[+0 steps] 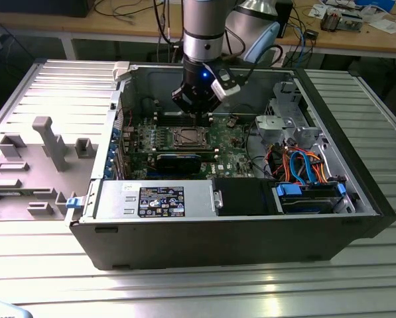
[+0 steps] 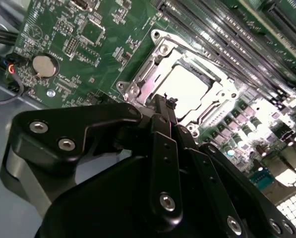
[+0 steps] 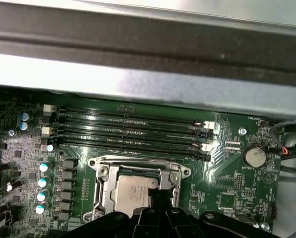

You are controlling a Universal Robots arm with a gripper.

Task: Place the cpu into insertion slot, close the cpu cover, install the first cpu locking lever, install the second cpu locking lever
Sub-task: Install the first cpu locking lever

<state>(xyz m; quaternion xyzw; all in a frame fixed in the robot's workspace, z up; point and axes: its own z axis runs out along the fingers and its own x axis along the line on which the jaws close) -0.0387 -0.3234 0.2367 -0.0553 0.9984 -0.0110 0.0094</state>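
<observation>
The cpu [image 2: 186, 90] lies flat in the insertion slot [image 1: 186, 138] on the green motherboard [image 1: 232, 156], its silvery face showing through the cut-out of the cpu cover [image 2: 144, 79]. The cover looks lowered around the chip in both wrist views, cpu [image 3: 133, 189] inside cover [image 3: 104, 182]. My gripper [image 2: 165, 102] is shut with nothing between its fingers, and its tip hangs just over the edge of the socket. In the exterior view my gripper [image 1: 196, 114] hovers above the socket's far side. I cannot make out the locking levers clearly.
Long black memory slots [image 3: 128, 131] run beside the socket, close to the grey case wall [image 3: 138, 74]. A coin battery [image 2: 43, 65] sits on the board. Drive cage and coloured cables [image 1: 304, 165] fill the exterior view's right; the power supply [image 1: 158, 199] lies in front.
</observation>
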